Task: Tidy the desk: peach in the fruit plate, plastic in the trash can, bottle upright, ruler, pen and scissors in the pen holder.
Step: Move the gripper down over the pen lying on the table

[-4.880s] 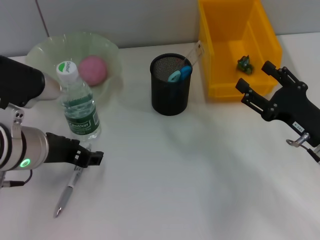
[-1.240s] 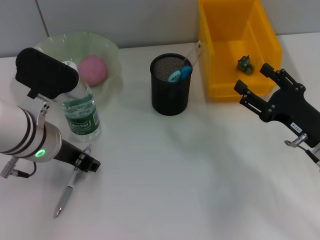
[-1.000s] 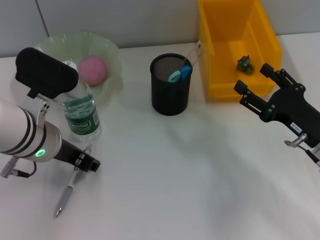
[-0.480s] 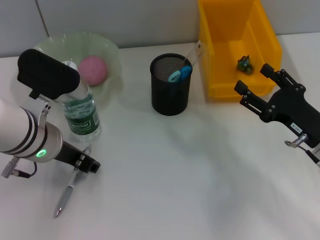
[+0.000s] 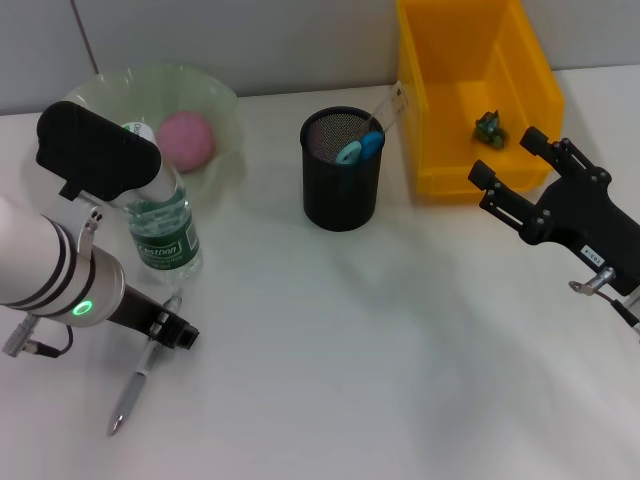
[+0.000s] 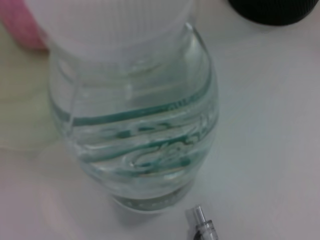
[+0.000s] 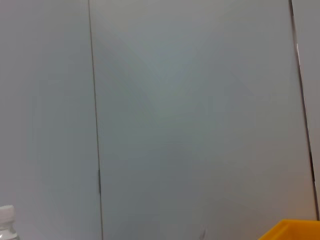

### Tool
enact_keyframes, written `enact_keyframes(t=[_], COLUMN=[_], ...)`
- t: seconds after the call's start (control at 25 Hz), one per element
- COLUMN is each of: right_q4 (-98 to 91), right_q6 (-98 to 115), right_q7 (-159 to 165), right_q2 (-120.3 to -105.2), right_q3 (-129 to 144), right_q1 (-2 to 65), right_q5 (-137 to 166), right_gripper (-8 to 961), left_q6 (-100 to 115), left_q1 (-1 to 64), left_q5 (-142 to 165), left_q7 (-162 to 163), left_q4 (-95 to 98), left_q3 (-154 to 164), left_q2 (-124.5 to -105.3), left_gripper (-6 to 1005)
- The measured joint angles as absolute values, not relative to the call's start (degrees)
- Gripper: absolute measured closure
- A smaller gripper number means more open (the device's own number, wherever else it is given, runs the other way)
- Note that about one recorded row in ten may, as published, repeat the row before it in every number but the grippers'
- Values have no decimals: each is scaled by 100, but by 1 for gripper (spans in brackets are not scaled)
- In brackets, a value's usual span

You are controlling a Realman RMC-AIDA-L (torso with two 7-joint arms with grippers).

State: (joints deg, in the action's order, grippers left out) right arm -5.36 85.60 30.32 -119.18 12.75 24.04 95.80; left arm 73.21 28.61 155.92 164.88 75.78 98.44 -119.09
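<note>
Head view shows little changed over the last half second: the left arm's black wrist block has crept slightly toward five o'clock, and the left gripper [image 5: 172, 330] has eased a touch toward seven o'clock along the pen [image 5: 140, 375]. That gripper sits low on the white table [image 5: 350, 350], its small black fingers around the pen's upper end; whether they pinch it, I cannot tell. The slim silver pen lies flat, tip toward seven o'clock. At twelve o'clock from it the ribbed clear bottle [image 5: 160, 225] stands upright. Behind, the pale green translucent fruit plate [image 5: 225, 110] holds the round pink peach [image 5: 186, 138]. At centre, the black mesh pen holder [image 5: 342, 190] carries the blue-handled scissors [image 5: 362, 147] and ruler [image 5: 393, 105]. The yellow trash can [image 5: 440, 150] contains the crumpled plastic [image 5: 489, 126]. At three o'clock, the right gripper [image 5: 515, 170] hovers with jaws spread, empty.
</note>
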Motion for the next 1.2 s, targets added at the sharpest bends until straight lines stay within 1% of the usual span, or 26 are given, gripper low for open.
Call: enact_keyframes(t=[0.44, 0.52, 1.2], right_q4=[-536, -530, -518], right_q6=[8545, 8518, 8490], right_q7=[3032, 3032, 3077], right_q2=[-11918, -11921, -11921], right_q3=[1274, 1274, 1274], right_q1=[2401, 2400, 2398], right_q5=[9580, 9580, 9580], right_gripper=[133, 133, 133], left_q6=[7305, 7288, 7334], left_q1=[2877, 3005, 3072], left_q5=[15592, 15578, 15586], left_q7=[16488, 16488, 16479], left_q4=[7558, 7456, 7413], left_q3=[9844, 9785, 9832], left_q2=[-11909, -11891, -11900], left_gripper=[521, 528, 963])
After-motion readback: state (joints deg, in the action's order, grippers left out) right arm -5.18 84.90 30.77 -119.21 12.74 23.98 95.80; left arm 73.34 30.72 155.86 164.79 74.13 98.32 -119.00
